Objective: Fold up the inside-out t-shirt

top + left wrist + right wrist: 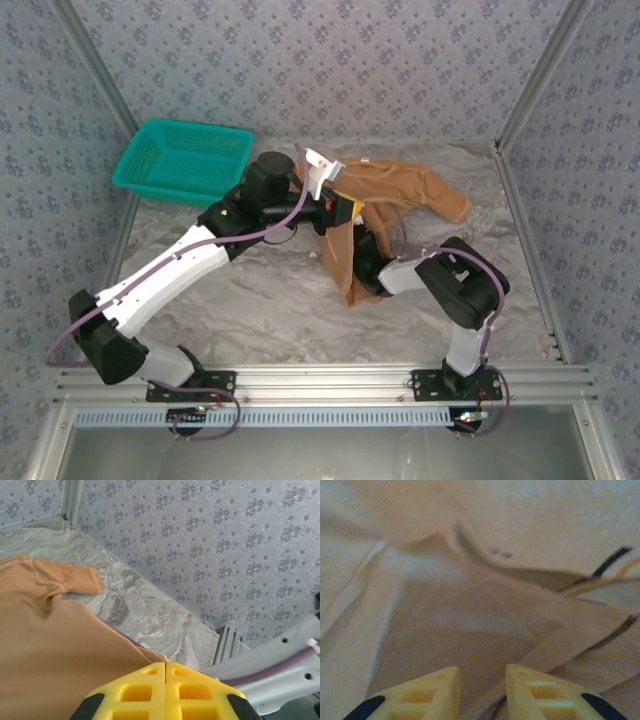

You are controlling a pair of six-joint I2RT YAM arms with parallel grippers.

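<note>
The inside-out t-shirt [410,187] is orange-tan cloth, partly lying at the back right of the table and partly lifted. My left gripper [345,212] holds it up near the table's middle. In the left wrist view its yellow fingers [165,666] are pressed together on an edge of the t-shirt [50,645], and a sleeve [75,580] lies on the table beyond. My right gripper [372,258] sits low against the hanging cloth, its tips hidden there. In the right wrist view its jaws [481,672] stand apart, with a fold of the t-shirt [480,605] running loosely between them.
A teal mesh basket [185,160] stands at the back left corner. The marbled table [250,290] is walled by patterned panels with metal posts [525,90] at the corners. A purple cable [280,662] crosses the left wrist view at the right.
</note>
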